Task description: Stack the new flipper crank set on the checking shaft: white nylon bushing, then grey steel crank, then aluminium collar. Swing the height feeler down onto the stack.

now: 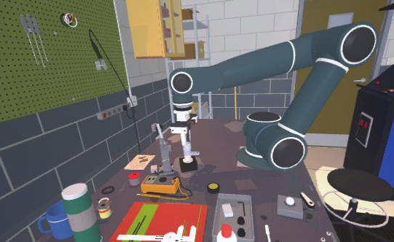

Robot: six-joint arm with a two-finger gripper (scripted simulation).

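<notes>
The white nylon bushing [188, 158] sits low on the checking shaft [187, 150], just above the shaft's dark square base [188, 165]. My gripper [186, 143] stands directly above it around the shaft, closed on the grey steel crank. The height feeler [161, 137] stands raised on its grey post just left of the shaft. A small white-and-grey lever-shaped part [307, 199] lies near the front right of the bench beside a grey block [290, 206] with a white ball on top. I cannot pick out the aluminium collar.
Behind the work stand a grey block wall, a green pegboard [47, 54] and a yellow cabinet [154, 29]. A yellow multimeter [160, 184], solder spool [134, 179], parts tray [233, 215], red mat [160, 222], cups and a black roll [213, 188] crowd the bench front. A stool [358, 186] stands to the right.
</notes>
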